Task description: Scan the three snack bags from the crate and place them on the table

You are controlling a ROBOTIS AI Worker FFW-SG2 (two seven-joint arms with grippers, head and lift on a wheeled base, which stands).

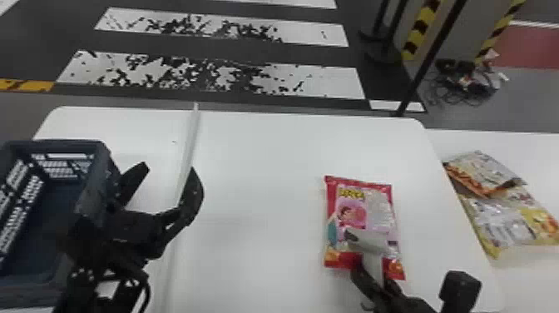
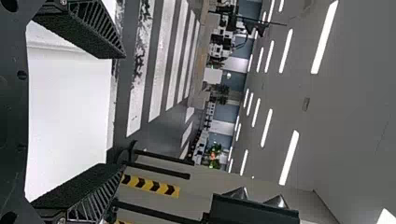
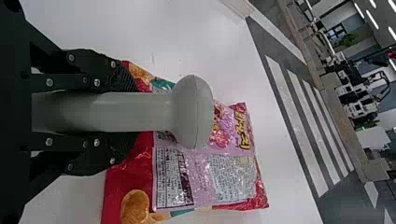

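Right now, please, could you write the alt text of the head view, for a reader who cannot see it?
The right end effector holds a pale scanner over a red snack bag lying on a white table. Beyond the table's right edge lie two more snack bags, partly overlapping. At left, the left end effector, open, is beside a dark crate.

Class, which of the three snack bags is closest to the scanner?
The red-and-pink bag, beneath the scanner; the orange-edged bag and yellow bag lie overlapping, farther right.
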